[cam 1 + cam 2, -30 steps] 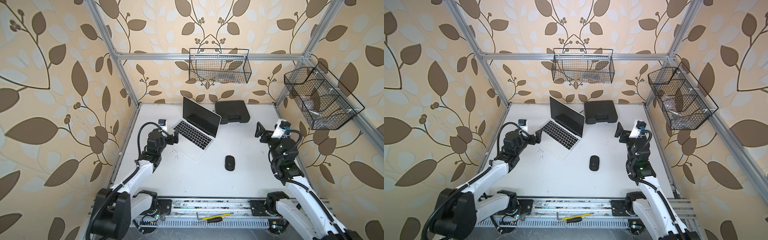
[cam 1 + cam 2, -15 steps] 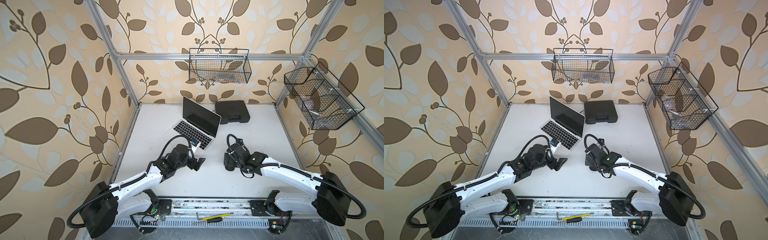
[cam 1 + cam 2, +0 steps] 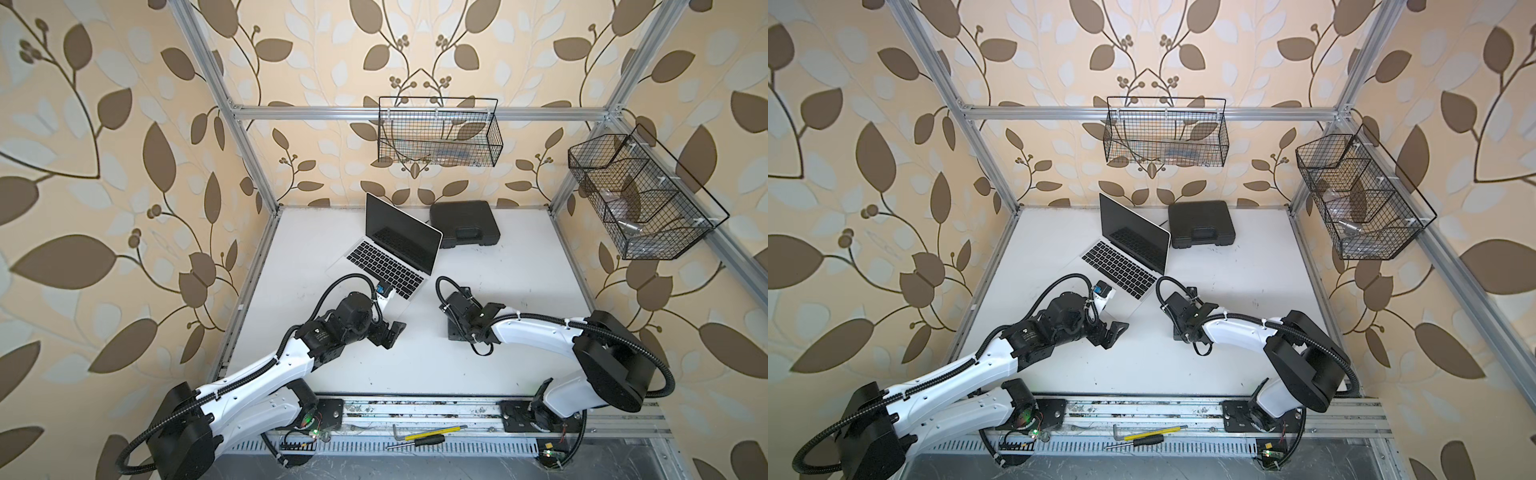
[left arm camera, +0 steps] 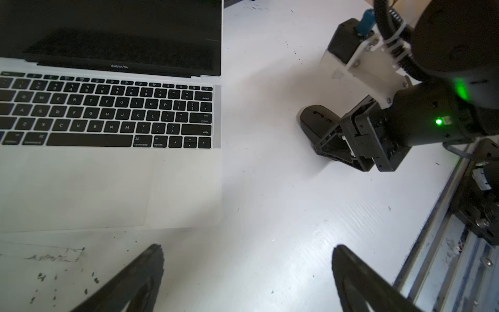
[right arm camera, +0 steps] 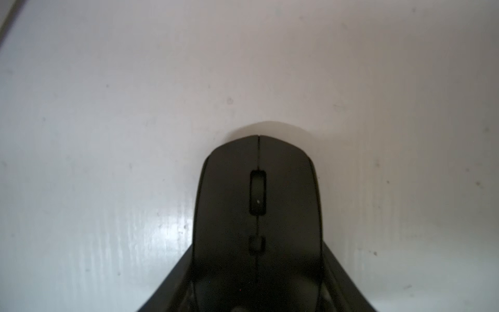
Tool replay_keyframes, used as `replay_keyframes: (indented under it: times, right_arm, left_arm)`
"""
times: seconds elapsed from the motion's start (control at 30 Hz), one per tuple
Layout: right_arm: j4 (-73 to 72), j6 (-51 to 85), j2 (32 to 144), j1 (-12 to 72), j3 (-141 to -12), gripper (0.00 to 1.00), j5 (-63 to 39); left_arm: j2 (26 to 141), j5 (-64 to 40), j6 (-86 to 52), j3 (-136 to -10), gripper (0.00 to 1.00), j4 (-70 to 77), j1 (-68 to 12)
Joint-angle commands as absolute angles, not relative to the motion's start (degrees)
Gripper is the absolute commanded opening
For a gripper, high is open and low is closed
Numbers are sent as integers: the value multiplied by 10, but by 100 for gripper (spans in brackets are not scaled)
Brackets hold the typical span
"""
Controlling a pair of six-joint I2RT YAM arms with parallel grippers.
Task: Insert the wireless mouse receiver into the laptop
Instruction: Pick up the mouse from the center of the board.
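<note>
- The wireless mouse receiver shows in none of my feeds. I judge it is still stowed inside the mouse (image 5: 258, 216), which lies flat on the white table (image 3: 511, 286) and is hidden under the arm in both top views.
- The right gripper (image 3: 457, 329) sits down over the mouse, right of centre. At the bottom of the right wrist frame its fingers (image 5: 175, 291) press both flanks with no table showing between. It is a clasp on the mouse body, presumably to lift or turn it and reach the stub.
- The left gripper (image 4: 247, 251) hangs spread wide and empty at the bottom of its own wrist frame, just beside the laptop's front corner. I judge it is parked there to help with the mouse.
- The laptop (image 3: 395, 253) stands open at centre frame, screen dark, its side edge turned toward the mouse. I can make out no port.
- A black case (image 3: 464, 224) lies behind it at upper centre, well clear of both arms.
</note>
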State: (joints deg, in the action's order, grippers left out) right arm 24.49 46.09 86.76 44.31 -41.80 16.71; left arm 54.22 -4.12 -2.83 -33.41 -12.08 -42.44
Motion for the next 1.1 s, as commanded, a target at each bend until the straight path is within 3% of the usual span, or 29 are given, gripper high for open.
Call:
replay_keyframes:
  times: [0.0, 0.1, 0.27, 0.47, 0.67, 0.83, 1.07]
  right_arm:
    - [269, 401, 839, 430, -440, 47, 116]
    - [264, 290, 791, 370, -448, 46, -42]
    - [370, 119, 764, 307, -511, 47, -282]
    - [527, -20, 816, 326, -619, 47, -387]
    - [547, -60, 857, 364, -639, 45, -429]
    - [549, -61, 857, 364, -640, 43, -433]
    - [537, -46, 852, 342, -636, 43, -449]
  left_arm:
    - [542, -61, 91, -385, 99, -213, -430]
    - [549, -69, 277, -373, 99, -231, -435]
    - [529, -89, 479, -313, 99, -72, -464]
    - [616, -113, 544, -356, 99, -3, -495]
    - [668, -144, 527, -366, 98, 47, -514]
    - [688, -196, 483, -378, 66, 46, -519]
    - [691, -227, 441, -375, 32, 59, -520]
